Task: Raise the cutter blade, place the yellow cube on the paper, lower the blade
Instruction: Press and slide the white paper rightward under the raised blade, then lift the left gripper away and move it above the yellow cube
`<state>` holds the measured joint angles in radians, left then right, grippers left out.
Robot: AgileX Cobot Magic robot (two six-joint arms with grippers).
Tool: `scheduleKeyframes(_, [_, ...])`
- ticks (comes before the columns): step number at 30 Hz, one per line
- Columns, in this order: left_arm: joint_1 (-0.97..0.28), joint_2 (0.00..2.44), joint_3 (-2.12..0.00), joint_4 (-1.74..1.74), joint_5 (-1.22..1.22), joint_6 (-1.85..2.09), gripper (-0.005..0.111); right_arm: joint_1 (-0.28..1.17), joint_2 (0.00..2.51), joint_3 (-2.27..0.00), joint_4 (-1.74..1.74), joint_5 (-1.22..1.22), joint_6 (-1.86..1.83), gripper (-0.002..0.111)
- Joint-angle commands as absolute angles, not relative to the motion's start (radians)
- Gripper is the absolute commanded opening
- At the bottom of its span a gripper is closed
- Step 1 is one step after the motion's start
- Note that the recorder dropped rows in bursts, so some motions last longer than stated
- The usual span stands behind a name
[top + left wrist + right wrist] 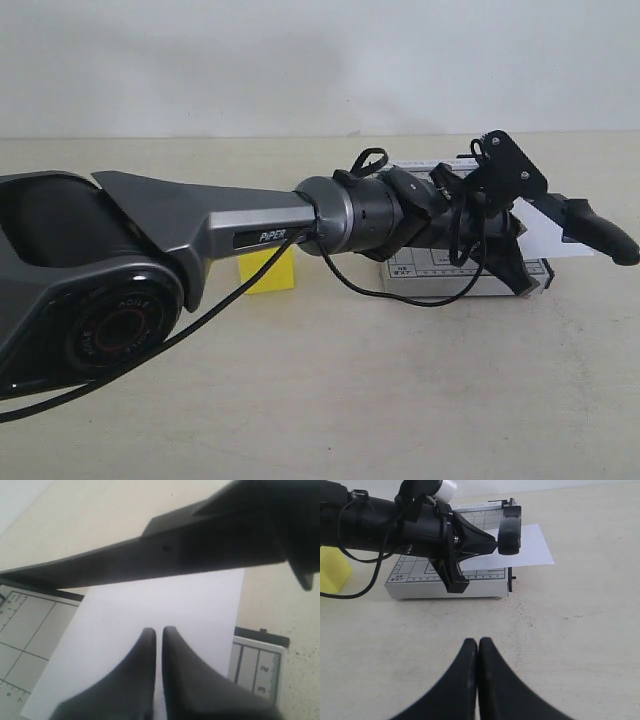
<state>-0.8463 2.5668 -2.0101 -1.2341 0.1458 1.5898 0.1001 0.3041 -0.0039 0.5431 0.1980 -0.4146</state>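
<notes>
Though empty, left pincer [158, 629] fully closed

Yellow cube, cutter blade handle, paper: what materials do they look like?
Yellow cube: matte, no glare; foam or plastic, can't tell which.
Cutter blade: black rounded handle with a dull sheen, probably moulded plastic.
Paper: thin, flat white sheet overhanging the grey board; looks like ordinary paper.

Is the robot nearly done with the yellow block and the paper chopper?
Not yet. The paper already lies on the cutter board. Now the shut left gripper is at the cutter blade, which looks lifted above the paper. The yellow cube sits on the table beside the board, so placing it and lowering the blade are left.
</notes>
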Motion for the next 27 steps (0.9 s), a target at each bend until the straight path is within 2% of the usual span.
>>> scheduleKeyframes(1, [-0.850, 2.561, -2.019, -1.242, 0.152, 1.585, 0.005, 0.102, 0.299, 0.000, 0.544, 0.198, -0.417, 0.000])
scheduleKeyframes(5, [-0.850, 2.539, -2.019, -1.242, 0.138, 1.585, 0.018, 0.102, 0.299, 0.000, 0.544, 0.198, -0.417, 0.000])
scheduleKeyframes(10, [-0.850, 2.488, -2.015, -1.240, 0.131, 1.493, 0.043, 0.102, 0.299, 0.000, 0.544, 0.198, -0.417, 0.000])
scheduleKeyframes(12, [-0.850, 2.468, -2.007, -1.229, 0.131, 1.445, 0.049, 0.102, 0.299, 0.000, 0.544, 0.198, -0.417, 0.000])
scheduleKeyframes(20, [-0.848, 2.336, -1.860, -1.060, 0.131, 1.353, 0.049, 0.102, 0.299, 0.000, 0.544, 0.198, -0.417, 0.000])
scheduleKeyframes(27, [-0.840, 2.187, -1.626, -0.974, 0.120, 1.324, 0.049, 0.102, 0.299, 0.000, 0.544, 0.198, -0.417, 0.000])
